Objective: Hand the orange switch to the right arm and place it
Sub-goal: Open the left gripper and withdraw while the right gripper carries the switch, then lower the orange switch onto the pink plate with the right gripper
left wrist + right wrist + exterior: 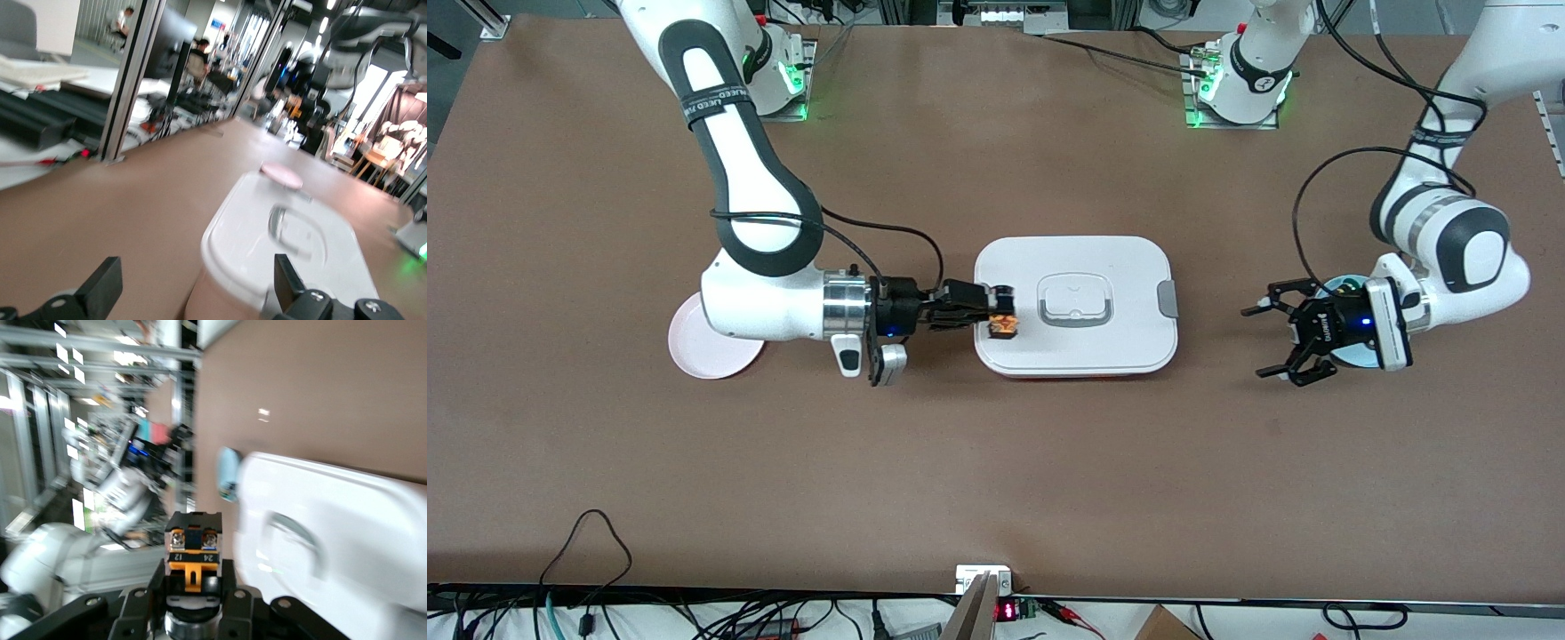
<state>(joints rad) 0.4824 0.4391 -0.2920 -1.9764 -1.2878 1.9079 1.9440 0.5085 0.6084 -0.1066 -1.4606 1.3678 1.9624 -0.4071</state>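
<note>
While the right pincer (996,313) pinches the orange switch (1003,324) over the white lidded box (1120,267), the left pincer (1267,342) moves spread above the counter (996,480).

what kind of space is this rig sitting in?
Likely a robotics lab or workshop: two arms bolted to a brown table, aluminium framing beside it, and people at benches in the left wrist view. The right tool holds the orange switch over a white lidded container.

The orange switch (193,550) shows "12" and "24" on its terminal face (other markings are unreadable).
</note>
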